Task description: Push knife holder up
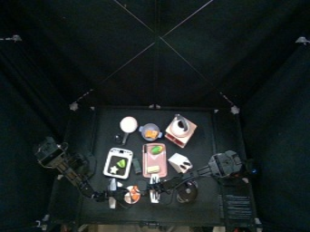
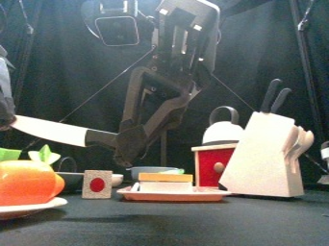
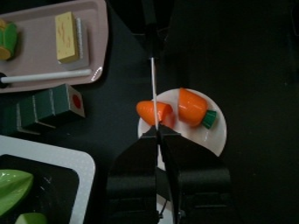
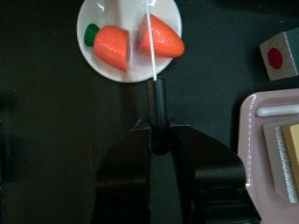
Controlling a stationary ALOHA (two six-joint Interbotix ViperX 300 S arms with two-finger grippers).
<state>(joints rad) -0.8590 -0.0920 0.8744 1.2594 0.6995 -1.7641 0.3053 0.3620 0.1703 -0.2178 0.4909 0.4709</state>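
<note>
**Knife out over the carrot, holder untouched**

The knife holder point(image 1: 179, 161) stands on the bench point(image 1: 97, 136) just right of the pink tray point(image 1: 155, 159), black handles sticking out of its top. The right arm passes close in front of it. Both arms reach to the bench's front edge, where a cut carrot point(image 3: 176, 109) lies on a white plate point(image 4: 111, 13).

The right gripper point(image 4: 156, 131) is clamped on the handle of a knife point(image 4: 155, 52), whose blade runs out over the carrot. The left gripper point(image 3: 158, 144) hangs over the same plate with its jaws a little apart. The blade's line runs toward the gap, and I cannot tell whether they touch it.

What worries me:

- **Loose blade:** if the right arm swings toward the holder with the knife in its grip, the blade could catch the tray or the holder itself.
- **Tipping:** the holder is tall and wedge-shaped, so I'd guess a shove high on its body tips it instead of sliding it, and could spill its knives.
- **Blocked path:** the red-fronted box with a kettle on it lies straight behind the holder, so a long push would ram it.
- **Crowding:** the arms are close together at the plate and could foul each other when pulling away.
</note>
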